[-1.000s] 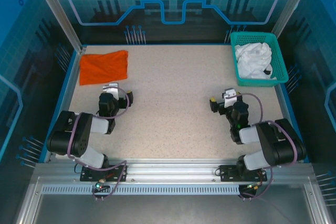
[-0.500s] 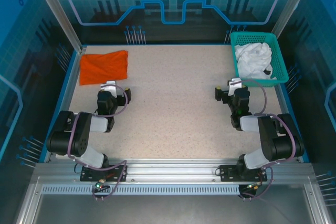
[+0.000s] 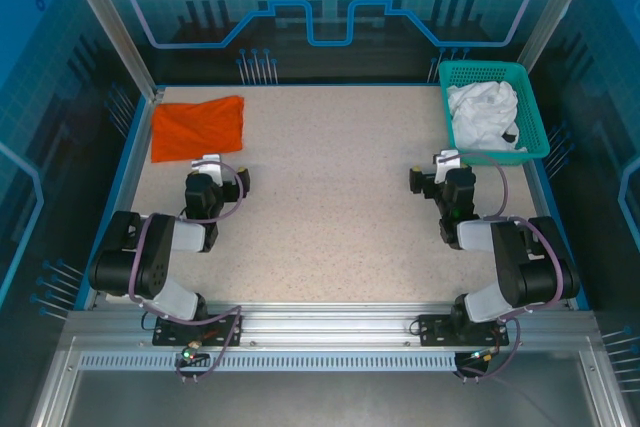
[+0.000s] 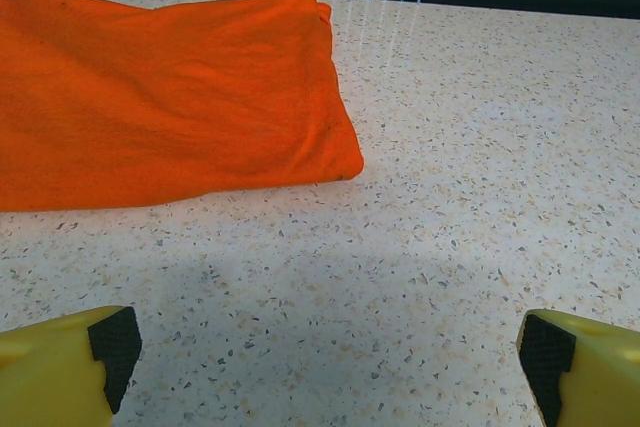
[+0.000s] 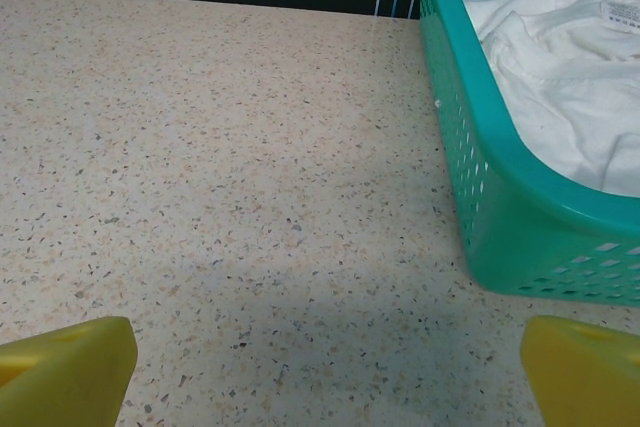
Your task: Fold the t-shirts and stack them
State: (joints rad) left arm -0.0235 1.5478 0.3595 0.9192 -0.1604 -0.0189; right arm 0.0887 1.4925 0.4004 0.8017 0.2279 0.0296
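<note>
Overhead view, near to far. At the near edge I see the metal rail [image 3: 330, 327] that carries both bases. From it the left arm [image 3: 150, 257] and the right arm [image 3: 510, 267] reach forward, bent low over the speckled table [image 3: 330, 187].

Left side. The left gripper [image 3: 208, 163] sits just short of the orange t-shirt [image 3: 198, 127], with a narrow strip of bare table between them. In its wrist view, the left gripper [image 4: 330, 347] has its yellow fingers [image 4: 50, 367] at opposite lower corners, spread wide apart. Their dark pads [image 4: 115, 342] hold nothing and only tabletop lies between them. Beyond them the orange t-shirt [image 4: 160, 97] lies flat in a rough oblong, one rounded corner pointing toward me.

Right side. The right gripper [image 3: 445, 160] stands just beside the near-left corner of the teal basket [image 3: 483, 68]; I cannot tell whether they touch. In its wrist view, the right gripper [image 5: 325, 367] is likewise spread wide and empty, its yellow fingers [image 5: 70, 367] over bare table. The teal basket [image 5: 490, 207] rises ahead on the right.

Far edge. The orange t-shirt occupies the far-left corner of the table. The white t-shirt [image 3: 483, 112] lies crumpled inside the basket at the far-right corner, and the wrist view shows a small printed label on the white t-shirt [image 5: 570, 77].
</note>
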